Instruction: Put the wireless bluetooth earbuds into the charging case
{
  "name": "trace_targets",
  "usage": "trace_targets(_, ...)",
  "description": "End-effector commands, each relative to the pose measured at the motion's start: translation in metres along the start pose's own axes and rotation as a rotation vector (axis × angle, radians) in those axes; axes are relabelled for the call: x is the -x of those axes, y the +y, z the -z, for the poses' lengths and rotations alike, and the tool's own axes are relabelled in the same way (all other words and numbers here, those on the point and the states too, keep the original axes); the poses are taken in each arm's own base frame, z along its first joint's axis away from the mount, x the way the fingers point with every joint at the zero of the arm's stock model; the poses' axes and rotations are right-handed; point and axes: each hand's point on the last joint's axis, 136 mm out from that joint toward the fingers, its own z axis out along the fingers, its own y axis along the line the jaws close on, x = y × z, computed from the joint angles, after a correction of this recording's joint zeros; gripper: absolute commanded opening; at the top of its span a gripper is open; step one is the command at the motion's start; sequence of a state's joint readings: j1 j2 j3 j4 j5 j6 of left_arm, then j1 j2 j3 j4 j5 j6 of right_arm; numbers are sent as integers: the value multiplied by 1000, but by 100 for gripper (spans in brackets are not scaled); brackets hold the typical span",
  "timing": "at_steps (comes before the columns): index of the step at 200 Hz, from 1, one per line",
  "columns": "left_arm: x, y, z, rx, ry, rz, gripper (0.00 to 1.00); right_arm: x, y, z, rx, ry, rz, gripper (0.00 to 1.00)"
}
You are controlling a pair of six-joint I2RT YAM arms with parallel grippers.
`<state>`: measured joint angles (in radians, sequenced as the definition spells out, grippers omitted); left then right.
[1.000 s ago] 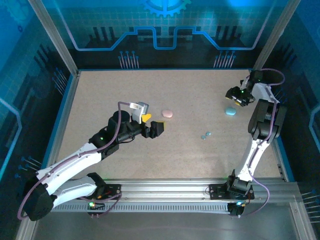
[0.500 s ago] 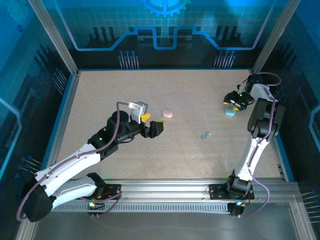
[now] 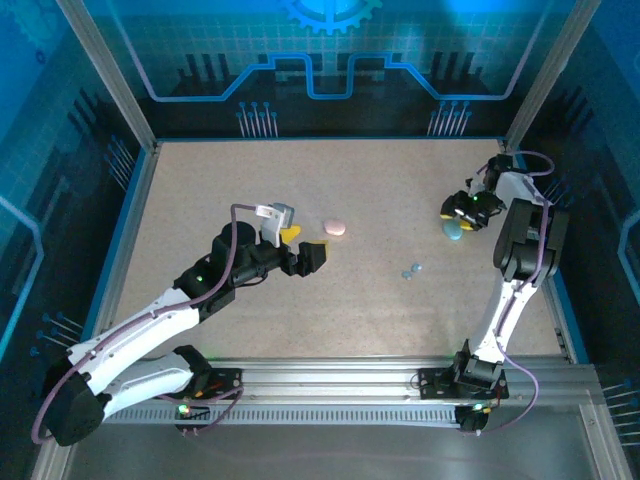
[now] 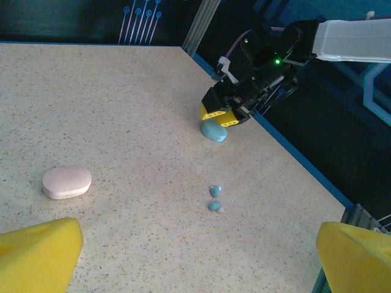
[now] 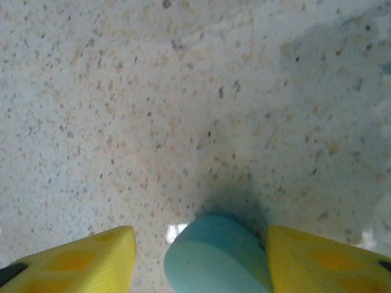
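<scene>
- Straddling the teal case [image 5: 217, 259], the right gripper [image 4: 221, 116] stands open, low over the tabletop [image 3: 230, 180] and close to its right edge. A gap shows between one finger and the case.
- Held above mid-tabletop, the left gripper [image 3: 305, 243] is spread wide and empty, with the pink case [image 3: 334, 229] just beyond its fingers.
- Two pale blue earbuds [image 4: 215, 199] lie close together on bare surface between the two grippers, apart from either case.
- Broad open surface extends toward the far and left edges.

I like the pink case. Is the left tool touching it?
Apart. The left wrist view shows bare table between the pink case and the left tool.
</scene>
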<state>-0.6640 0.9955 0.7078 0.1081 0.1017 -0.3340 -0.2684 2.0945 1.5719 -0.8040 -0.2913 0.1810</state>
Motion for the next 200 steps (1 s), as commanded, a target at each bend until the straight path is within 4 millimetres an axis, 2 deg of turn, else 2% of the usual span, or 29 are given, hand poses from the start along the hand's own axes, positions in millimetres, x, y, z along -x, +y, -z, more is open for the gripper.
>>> trace_targets(1,8,-6,4,-8,-24,-24,99,-6,12,17,0,-20,46,59)
trace_targets(32,9,-7,2,-15,-23,-16,99,-15,13,15,-60,-14,89,59)
trace_targets(46,9,-8,2,-19,-25,-16,99,-16,6,14,-125,-11,106,59)
trace_targets(76,9,-8,3,-20,-23,-16,99,-11,-2,21,-222,-53,145,60)
trace_targets(99,9,-7,3,-16,-23,-17,99,-3,0,33,-237,-114,165,61)
trace_targets(114,10,-7,3,-15,-24,-17,99,0,-1,33,-243,-128,174,63)
trace_targets(140,8,-6,3,-13,-22,-19,99,-2,-3,22,-226,-95,170,64)
trace_targets(169,7,-5,1,-7,-19,-20,99,-15,-5,3,-216,-9,151,63)
trace_targets(200,6,-5,1,-8,-19,-18,99,-25,-10,-8,-248,23,179,60)
